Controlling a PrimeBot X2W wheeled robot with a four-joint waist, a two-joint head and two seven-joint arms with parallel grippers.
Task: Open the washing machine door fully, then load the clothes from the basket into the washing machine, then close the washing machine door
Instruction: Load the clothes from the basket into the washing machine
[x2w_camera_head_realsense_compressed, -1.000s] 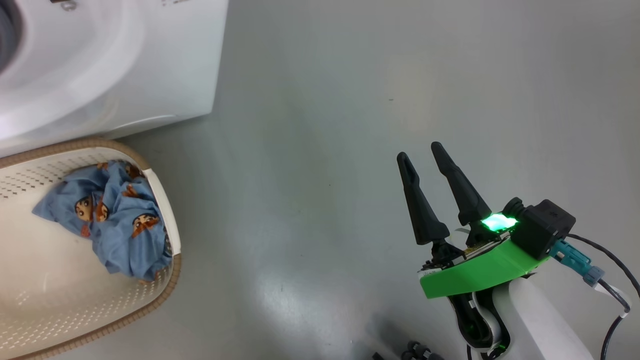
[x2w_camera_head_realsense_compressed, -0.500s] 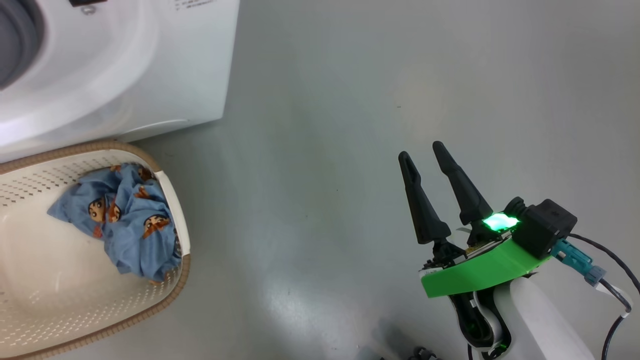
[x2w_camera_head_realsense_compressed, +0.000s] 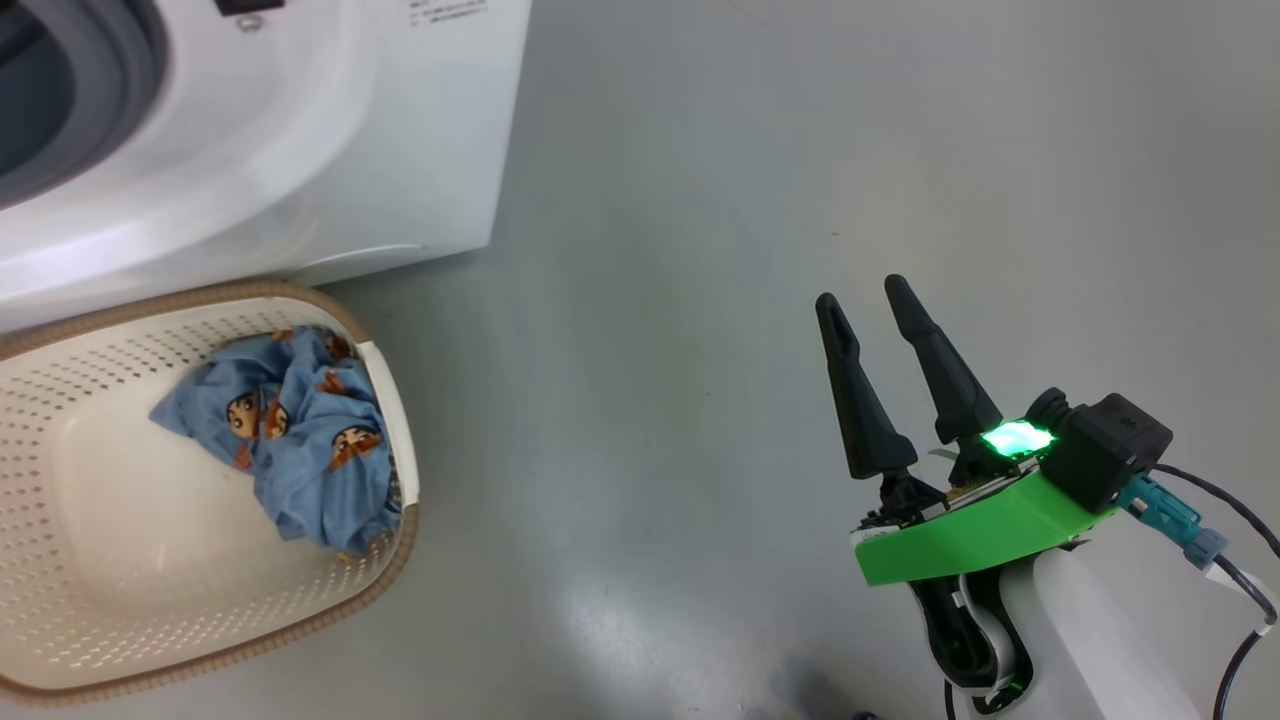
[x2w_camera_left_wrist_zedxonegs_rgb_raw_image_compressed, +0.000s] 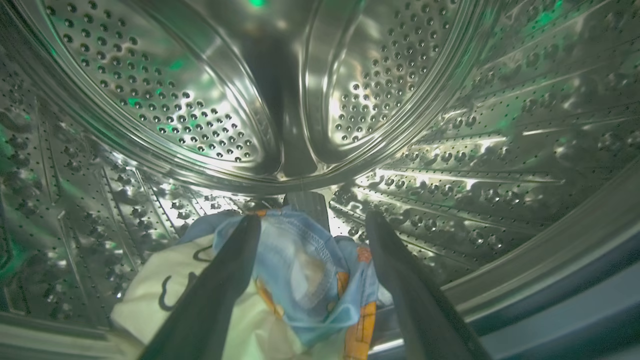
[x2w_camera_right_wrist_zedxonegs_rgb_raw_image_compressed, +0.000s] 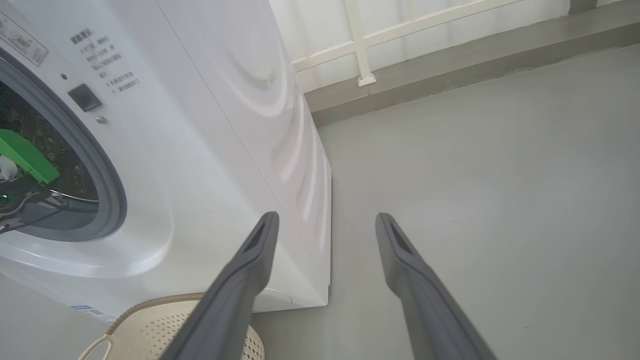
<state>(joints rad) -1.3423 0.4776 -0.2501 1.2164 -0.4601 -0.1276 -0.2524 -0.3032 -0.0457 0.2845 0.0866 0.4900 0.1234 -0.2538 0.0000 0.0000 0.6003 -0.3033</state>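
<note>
Evidently the left gripper (x2w_camera_left_wrist_zedxonegs_rgb_raw_image_compressed: 312, 217) is held spread wide inside the drum (x2w_camera_left_wrist_zedxonegs_rgb_raw_image_compressed: 200, 100), a blue garment (x2w_camera_left_wrist_zedxonegs_rgb_raw_image_compressed: 300, 270) left loose before it (let go, it is judged). The right gripper (x2w_camera_head_realsense_compressed: 860, 292) is kept parted too, idle over the floor (x2w_camera_head_realsense_compressed: 650, 400). More clothes (x2w_camera_head_realsense_compressed: 300, 450) are seen in the basket (x2w_camera_head_realsense_compressed: 100, 400) beside the washing machine (x2w_camera_head_realsense_compressed: 300, 150); since earlier, the left gripper was opened and the head view shifted a little.

Basket (x2w_camera_head_realsense_compressed: 130, 500) cut by left edge; washer (x2w_camera_head_realsense_compressed: 330, 150) cut top and left, its label print (x2w_camera_head_realsense_compressed: 447, 8) too small to read. Drum garment (x2w_camera_left_wrist_zedxonegs_rgb_raw_image_compressed: 310, 270) partly behind fingers (x2w_camera_left_wrist_zedxonegs_rgb_raw_image_compressed: 215, 295).
</note>
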